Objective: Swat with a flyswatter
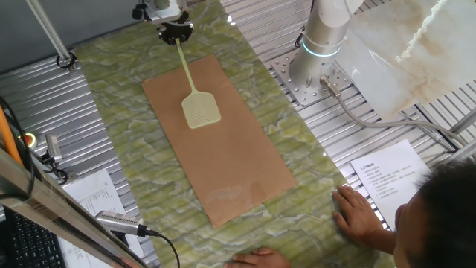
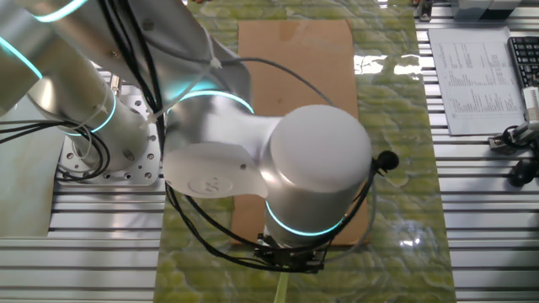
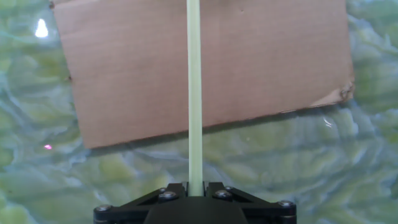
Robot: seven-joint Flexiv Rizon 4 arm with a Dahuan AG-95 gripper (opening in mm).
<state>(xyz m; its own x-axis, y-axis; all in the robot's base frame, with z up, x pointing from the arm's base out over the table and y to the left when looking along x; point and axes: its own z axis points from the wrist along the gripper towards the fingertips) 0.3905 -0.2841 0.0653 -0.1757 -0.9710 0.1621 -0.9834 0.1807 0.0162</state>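
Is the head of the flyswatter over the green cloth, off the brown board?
No, the flyswatter head lies over the brown board, inside its edges.

Robotics lab, slatted aluminium bench (image 1: pixel 416 104), bolted arm base (image 1: pixel 309 78), cables (image 1: pixel 387 123)

Brown board (image 1: pixel 219 138) flat on green marbled mat (image 1: pixel 111 112). Printed sheets (image 1: pixel 390 175) on metal table right of mat; person's head beside.
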